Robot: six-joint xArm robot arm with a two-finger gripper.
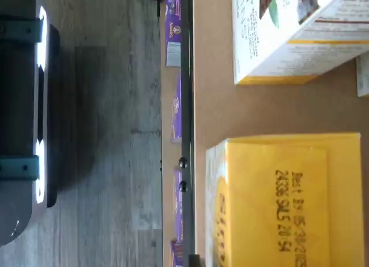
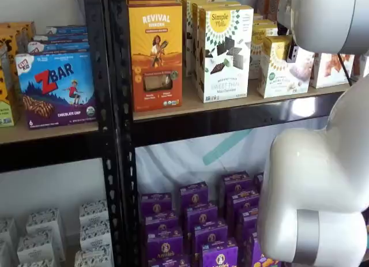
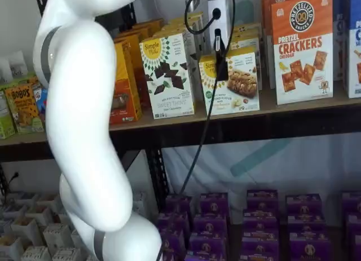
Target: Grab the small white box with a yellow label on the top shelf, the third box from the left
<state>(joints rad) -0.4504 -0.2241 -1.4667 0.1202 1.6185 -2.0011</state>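
In the wrist view, the small white box (image 1: 288, 200) is showing its yellow top with a printed date, sitting on the tan board of the top shelf (image 1: 271, 108), with the taller white box (image 1: 288, 33) near it on the same board and purple boxes (image 1: 174, 105) lying on a lower level. In a shelf view, the small box (image 2: 281, 68) is standing on the shelf (image 2: 230, 114) just beside the taller white box (image 2: 223, 53), while the white arm (image 2: 317, 186) is covering the right side. In a shelf view, the gripper (image 3: 219, 44) is hanging in front of the small box (image 3: 234, 80); only a narrow dark finger and a cable are showing, so I cannot tell whether the claw is spread or pressed together. The pretzel cracker box (image 3: 302, 47) is standing near the small box's other side.
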